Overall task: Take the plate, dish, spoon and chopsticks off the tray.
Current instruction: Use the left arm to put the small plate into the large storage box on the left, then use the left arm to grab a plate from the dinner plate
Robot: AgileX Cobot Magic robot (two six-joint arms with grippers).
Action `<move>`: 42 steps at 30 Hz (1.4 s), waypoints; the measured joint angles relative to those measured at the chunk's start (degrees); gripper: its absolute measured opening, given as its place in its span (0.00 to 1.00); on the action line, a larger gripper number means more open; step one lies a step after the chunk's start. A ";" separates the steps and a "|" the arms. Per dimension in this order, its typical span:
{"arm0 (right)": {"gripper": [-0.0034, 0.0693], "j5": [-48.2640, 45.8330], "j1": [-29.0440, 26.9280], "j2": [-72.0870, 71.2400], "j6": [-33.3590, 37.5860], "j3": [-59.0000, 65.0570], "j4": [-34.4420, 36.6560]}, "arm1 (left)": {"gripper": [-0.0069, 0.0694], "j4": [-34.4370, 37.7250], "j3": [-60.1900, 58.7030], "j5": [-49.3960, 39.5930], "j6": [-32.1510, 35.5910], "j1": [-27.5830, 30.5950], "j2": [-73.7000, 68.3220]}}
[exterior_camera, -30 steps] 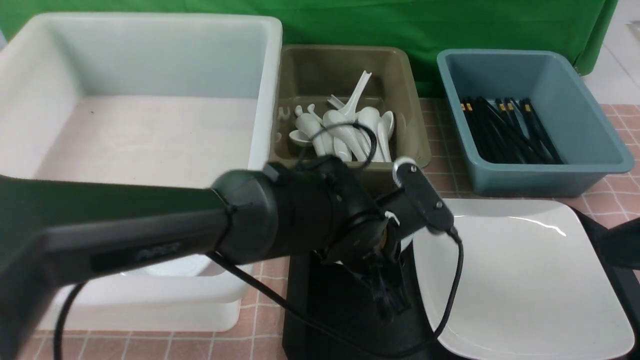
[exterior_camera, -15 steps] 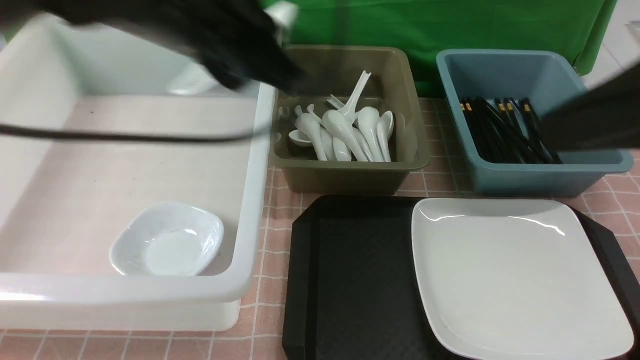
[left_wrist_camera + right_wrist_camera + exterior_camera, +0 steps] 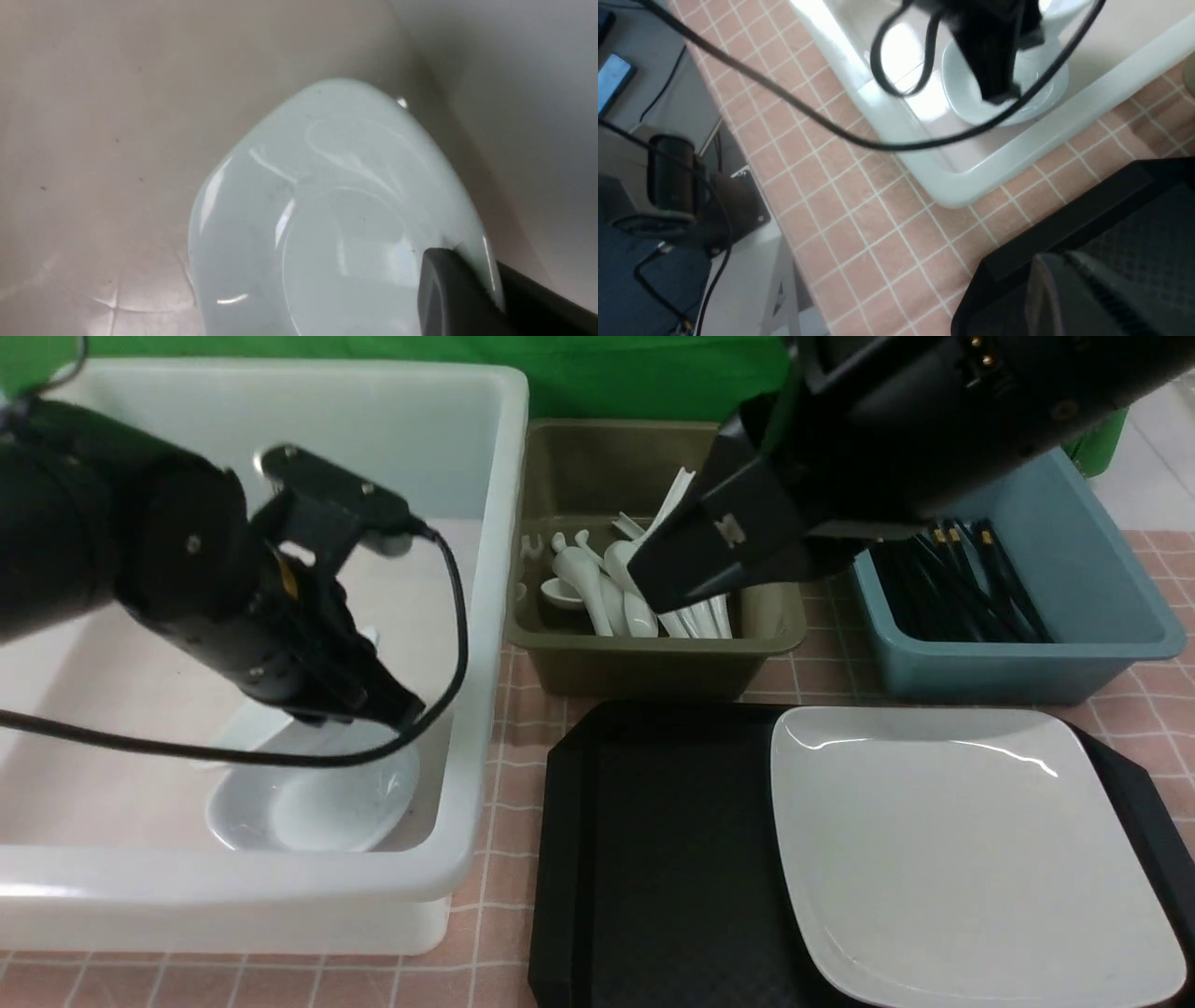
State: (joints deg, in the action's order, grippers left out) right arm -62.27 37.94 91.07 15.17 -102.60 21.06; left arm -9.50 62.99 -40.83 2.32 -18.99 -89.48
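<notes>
Dishes number two: a tilted dish [image 3: 327, 210] pinched by its rim in the closed left jaws, over a second dish [image 3: 317, 812] lying in the white tub [image 3: 490, 616]. One plate [image 3: 962, 859] rests on the tray [image 3: 653, 859], right half. Right jaws are closed near the olive bin [image 3: 653, 667] of several spoons [image 3: 583, 579].

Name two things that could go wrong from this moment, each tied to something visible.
1. The left gripper seems to pinch a small dish by its rim, tilted, over a second dish in the white tub; it could slip and chip both.
2. The plate lies flat and glossy on the tray, showing only a thin edge to grasp; it may slide or drop when lifted.
</notes>
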 joint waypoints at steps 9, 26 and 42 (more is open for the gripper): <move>0.09 0.57 0.01 0.37 -0.06 -0.36 -0.89 | 0.25 2.01 -1.02 0.75 1.69 0.00 -2.68; 0.09 -2.65 -8.83 -4.56 -2.78 -1.26 -23.55 | 0.63 18.21 10.75 -5.84 1.50 -4.16 6.05; 0.09 -2.54 -32.53 -27.63 -2.90 28.10 -20.02 | 0.19 24.85 45.90 -17.54 -1.90 -19.02 -28.68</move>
State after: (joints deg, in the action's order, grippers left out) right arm -64.81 5.41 63.44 12.27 -74.50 1.04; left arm 15.35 108.89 -58.37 0.42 -38.01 -118.16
